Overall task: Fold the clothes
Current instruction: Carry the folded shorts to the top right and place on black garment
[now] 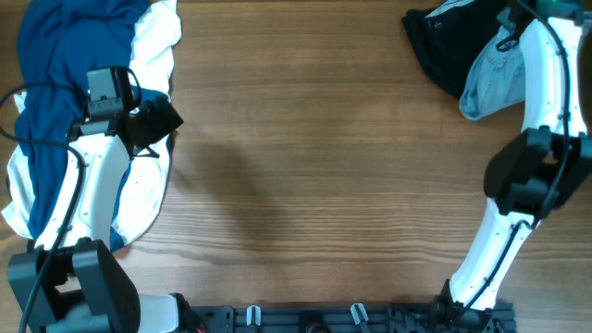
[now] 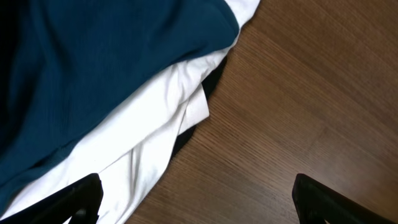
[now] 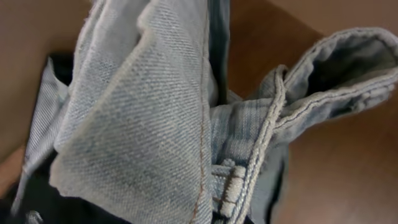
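A dark-blue garment lies on a white garment in a pile at the left of the table. My left gripper hovers open and empty at the pile's right edge. In the left wrist view its fingers straddle the white cloth's edge, below the dark-blue cloth. At the far right my right gripper is shut on the pale-blue denim shorts, which hang bunched over a black garment. The denim fills the right wrist view and hides the jaws.
Bare wooden tabletop lies between the two piles. The right arm's white links run down the right side. A black rail runs along the front edge.
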